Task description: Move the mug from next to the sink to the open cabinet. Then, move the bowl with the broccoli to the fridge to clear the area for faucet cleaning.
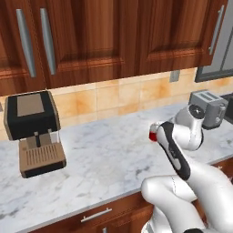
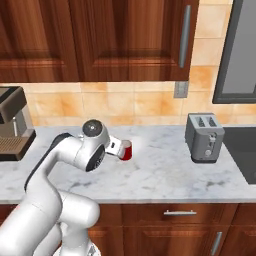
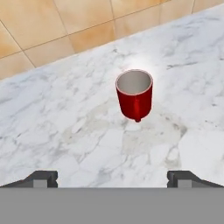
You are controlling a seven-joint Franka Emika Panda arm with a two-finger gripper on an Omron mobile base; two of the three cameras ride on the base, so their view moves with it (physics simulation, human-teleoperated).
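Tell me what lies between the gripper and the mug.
Nothing: in the hand view, bare marble counter runs from the open gripper up to the upright red mug.

— What's on the desk [image 2: 165, 170]?
— One red mug [image 2: 126, 150], one toaster [image 2: 204, 137], one coffee machine [image 1: 34, 132].
— Cabinet handles above?
— Three silver bars from the left side; two drawer pulls below.

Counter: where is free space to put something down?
Bare marble lies between the coffee machine and the mug, and between the mug and the toaster. It is crowded only where the arm and open pincer face the mug.
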